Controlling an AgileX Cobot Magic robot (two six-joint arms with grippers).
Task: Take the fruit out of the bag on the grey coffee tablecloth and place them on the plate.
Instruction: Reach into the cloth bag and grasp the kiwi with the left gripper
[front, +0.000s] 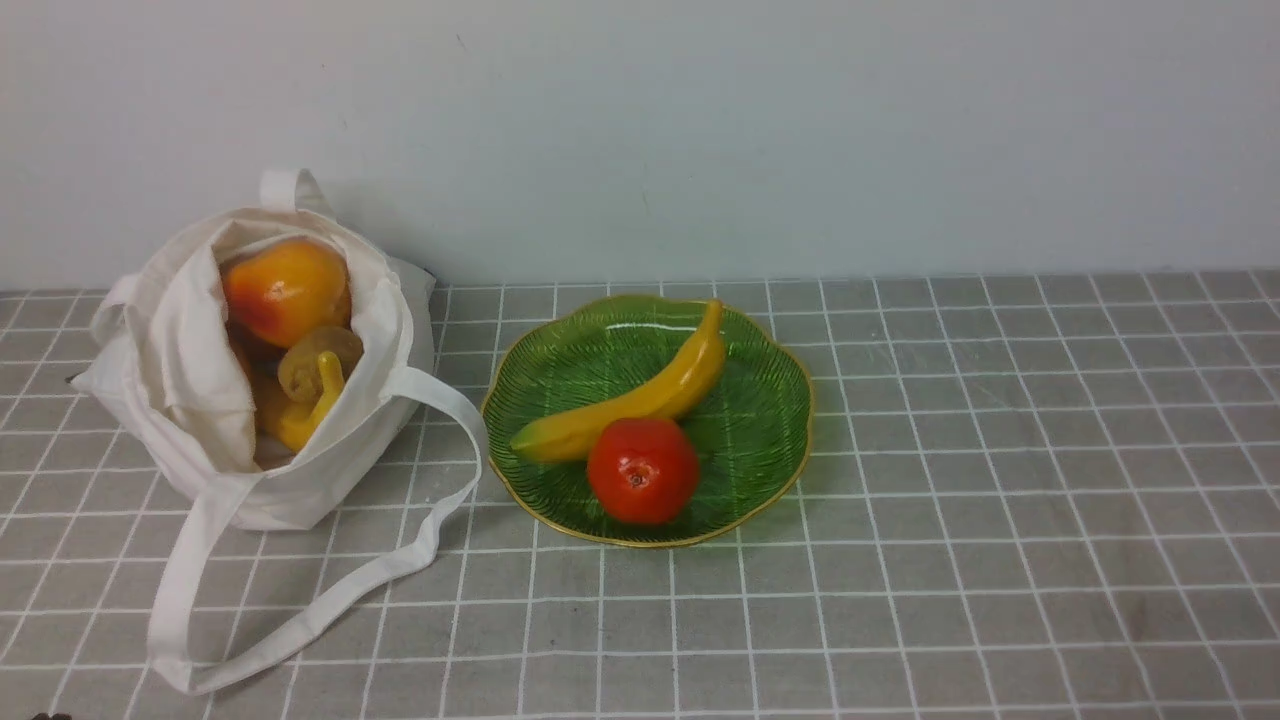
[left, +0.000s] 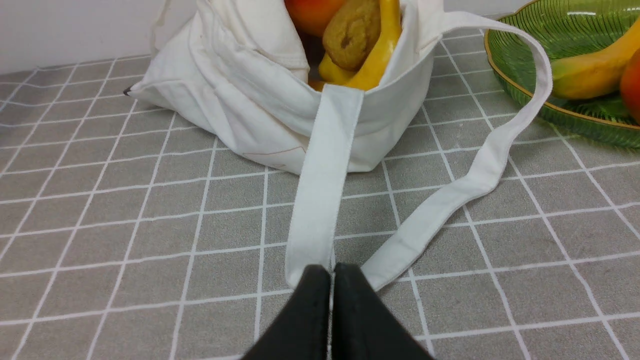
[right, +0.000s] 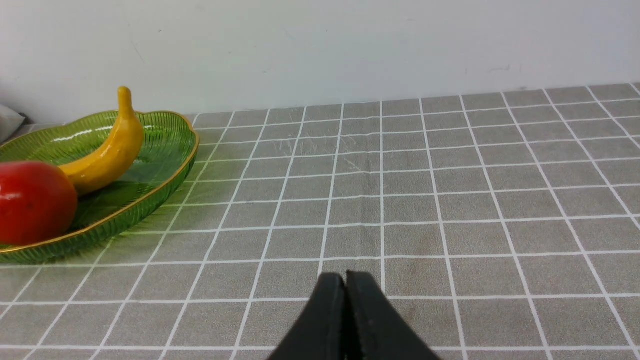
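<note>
The cream bag lies open at the left on the grey tablecloth. It holds an orange-red mango, a brown kiwi and a yellow fruit. The green plate stands mid-table with a banana and a round red fruit on it. My left gripper is shut and empty, near the end of the bag's strap loop, in front of the bag. My right gripper is shut and empty over bare cloth, right of the plate. Neither gripper shows in the front view.
A white wall runs along the cloth's far edge, just behind the bag. One long strap loops forward over the cloth between bag and plate. The other handle sticks up behind the bag.
</note>
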